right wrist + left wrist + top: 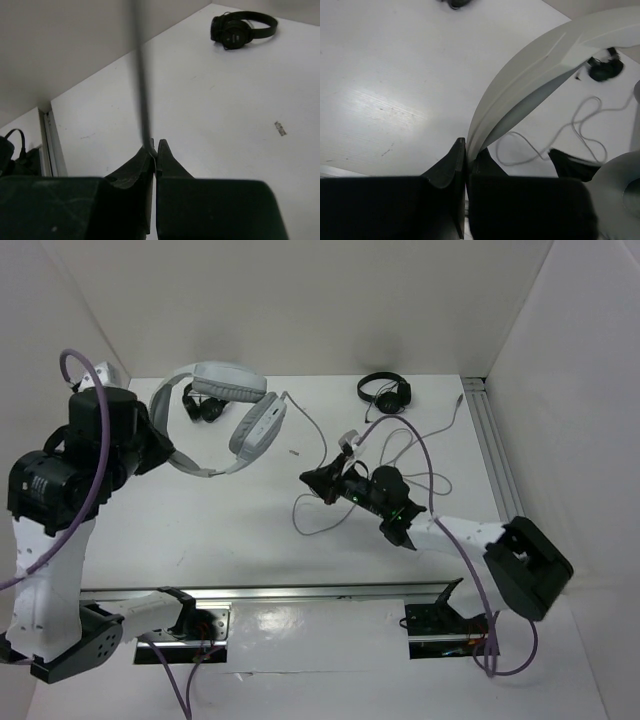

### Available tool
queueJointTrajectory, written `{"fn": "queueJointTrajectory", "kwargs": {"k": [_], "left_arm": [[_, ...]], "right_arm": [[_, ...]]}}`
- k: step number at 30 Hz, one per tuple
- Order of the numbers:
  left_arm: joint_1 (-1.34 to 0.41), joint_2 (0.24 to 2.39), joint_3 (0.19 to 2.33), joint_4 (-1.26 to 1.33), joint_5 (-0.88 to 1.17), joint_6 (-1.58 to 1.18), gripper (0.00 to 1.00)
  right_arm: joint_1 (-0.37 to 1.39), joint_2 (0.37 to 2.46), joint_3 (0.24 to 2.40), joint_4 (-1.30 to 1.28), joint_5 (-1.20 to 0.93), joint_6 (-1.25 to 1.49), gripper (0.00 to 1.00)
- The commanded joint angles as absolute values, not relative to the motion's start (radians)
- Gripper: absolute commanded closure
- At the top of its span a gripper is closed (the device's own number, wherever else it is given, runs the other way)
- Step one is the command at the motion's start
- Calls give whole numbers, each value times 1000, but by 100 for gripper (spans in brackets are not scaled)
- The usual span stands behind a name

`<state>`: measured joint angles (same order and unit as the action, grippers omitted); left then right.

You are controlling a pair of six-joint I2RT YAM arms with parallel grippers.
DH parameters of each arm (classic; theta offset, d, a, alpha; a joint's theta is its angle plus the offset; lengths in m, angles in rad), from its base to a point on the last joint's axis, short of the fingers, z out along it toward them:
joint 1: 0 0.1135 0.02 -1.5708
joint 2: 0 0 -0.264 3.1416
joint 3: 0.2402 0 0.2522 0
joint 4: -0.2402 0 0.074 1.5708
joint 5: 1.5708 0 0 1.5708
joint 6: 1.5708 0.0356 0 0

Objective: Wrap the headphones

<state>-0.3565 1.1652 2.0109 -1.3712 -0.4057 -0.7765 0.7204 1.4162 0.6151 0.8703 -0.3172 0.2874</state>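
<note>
Two claws are in use, and both are clenched. The left claw (466,150) is clamped on the headband (530,75) of the headphones (235,410). These are held clear of the table (200,530) at the back left, with the band arching away from the fingertips and one earcup (258,428) turned toward the middle. The right claw (155,147) is pinched on the cable (306,423); in the right wrist view a thin line is seen rising from between the closed tips.

From the right claw, the headphones lie to the left and farther back. The cable appears to run along that same slant, from the earcup down to the right claw near the middle of the table. The rest of it is left in loose loops on the table, to the right of and in front of that claw. The left arm is much nearer the headphones; the right arm is nearer the slack.

It is judged that winding will call for the pinched cable to be carried leftward and laid around the band, not beside it. A small black pair (385,392) at the back right and another black pair (205,405) behind the white band are not part of the job.
</note>
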Motion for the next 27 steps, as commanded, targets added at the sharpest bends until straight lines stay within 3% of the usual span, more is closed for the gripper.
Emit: {"fn": "queueJointTrajectory", "kwargs": {"k": [1,7,10,14,22,27], "left_arm": [[-353,1170,1935,-1240,-616,-834,100],[-333,1180,1712,-1187,-853,-847,100],[-333,1171,1606,-1062,-851,-720,100],[-354,1170,1510,-988,-903,-572,100],[-477,1102,1381,-882,-878,-399,100],[-515,1095,1345,-827,-856,-314,100]], "right_arm": [[854,1229,581,789,25,189,100],[1089,1009,661,398,773,57,100],[1179,1000,750,276,1014,-33,100],[1311,1012,828,229,1179,-186,100],[1453,937,914,152,1149,-342,100],[1482,876,972,-49,704,-333,100]]}}
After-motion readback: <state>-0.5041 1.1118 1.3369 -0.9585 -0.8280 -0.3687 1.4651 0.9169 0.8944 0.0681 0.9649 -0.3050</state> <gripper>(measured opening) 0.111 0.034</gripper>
